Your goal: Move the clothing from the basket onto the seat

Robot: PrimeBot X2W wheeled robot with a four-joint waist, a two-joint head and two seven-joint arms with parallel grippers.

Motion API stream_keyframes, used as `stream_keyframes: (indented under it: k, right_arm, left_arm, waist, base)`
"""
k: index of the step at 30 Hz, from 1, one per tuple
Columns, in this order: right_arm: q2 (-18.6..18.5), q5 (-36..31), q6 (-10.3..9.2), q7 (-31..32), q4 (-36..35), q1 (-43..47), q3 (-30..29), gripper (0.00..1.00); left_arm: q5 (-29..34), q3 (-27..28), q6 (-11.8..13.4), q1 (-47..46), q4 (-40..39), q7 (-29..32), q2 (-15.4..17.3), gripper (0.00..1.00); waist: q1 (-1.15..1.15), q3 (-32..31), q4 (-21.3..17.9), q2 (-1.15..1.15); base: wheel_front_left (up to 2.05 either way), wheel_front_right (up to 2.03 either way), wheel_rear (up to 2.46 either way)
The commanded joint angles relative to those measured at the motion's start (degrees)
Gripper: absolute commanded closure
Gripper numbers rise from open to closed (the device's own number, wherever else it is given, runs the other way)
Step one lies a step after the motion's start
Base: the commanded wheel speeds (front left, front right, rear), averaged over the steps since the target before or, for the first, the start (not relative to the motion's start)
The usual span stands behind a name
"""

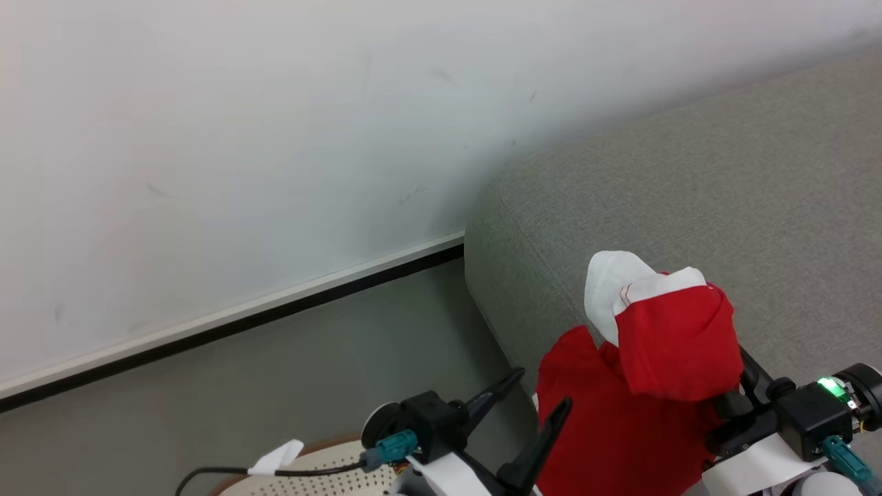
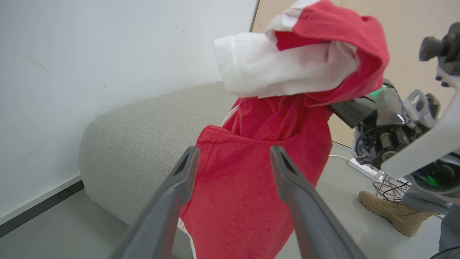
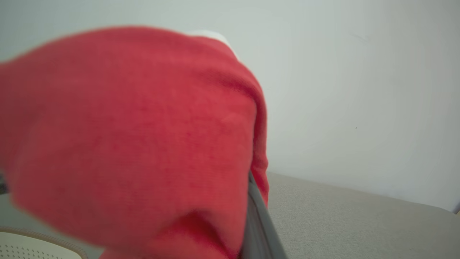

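Currently: right claw [image 1: 744, 375] clenched on the clothing [image 1: 661, 351], bunched and hanging at the near edge of the seat [image 1: 723, 193], clear of the basket [image 1: 331, 475]. Left claw [image 1: 541, 390] spread wide, empty, beside the hem. Risk: released here, the overhanging fabric likely slides to the floor [image 1: 344, 358].

Mostly buried under clothing [image 1: 661, 358]: right fingers [image 3: 258, 226]; basket [image 1: 303, 482] cut off at bottom edge.
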Motion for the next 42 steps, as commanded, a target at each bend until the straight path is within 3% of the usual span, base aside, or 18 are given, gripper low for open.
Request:
stream_keyframes:
  k: [1, 9, 20, 28, 42]
  right_arm:
    - [0.42, 0.26, -0.18, -0.02, -0.17, -1.38, -0.45, 1.0]
    - [-0.77, 0.71, -0.18, -0.02, -2.17, -8.3, -3.36, 1.0]
    - [-6.27, 1.72, -0.18, -0.02, -4.28, -24.25, -10.26, 1.0]
    - [-13.8, 4.79, -0.18, -0.02, 1.13, -38.05, -12.36, 1.0]
    - [-29.48, 8.28, -0.18, -0.01, 16.21, -57.16, -15.86, 1.0]
  left_arm:
    - [1.1, 0.01, -0.06, -1.13, 0.04, 0.31, -0.01, 0.0]
    - [3.01, -0.62, 0.02, -7.77, -1.62, 2.93, 0.26, 0.0]
    - [6.19, 0.12, -0.33, -18.47, -2.86, 5.72, 1.72, 0.0]
    - [7.29, 0.1, -0.27, -23.16, -2.82, 5.53, 1.36, 0.0]
    - [7.09, -0.26, 0.42, -24.3, -2.41, 4.85, 1.77, 0.0]
  waist:
    - [0.0, 1.63, 0.71, 0.0]
    - [0.0, 12.47, 3.57, 0.0]
    - [0.0, 27.99, 8.14, 0.0]
    - [0.0, 34.32, 11.44, 0.0]
    - [0.0, 38.13, 13.44, 0.0]
  base:
    - [0.0, 0.0, 0.0]
    - [0.0, 0.0, 0.0]
    - [0.0, 0.0, 0.0]
    - [0.0, 0.0, 0.0]
    - [0.0, 0.0, 0.0]
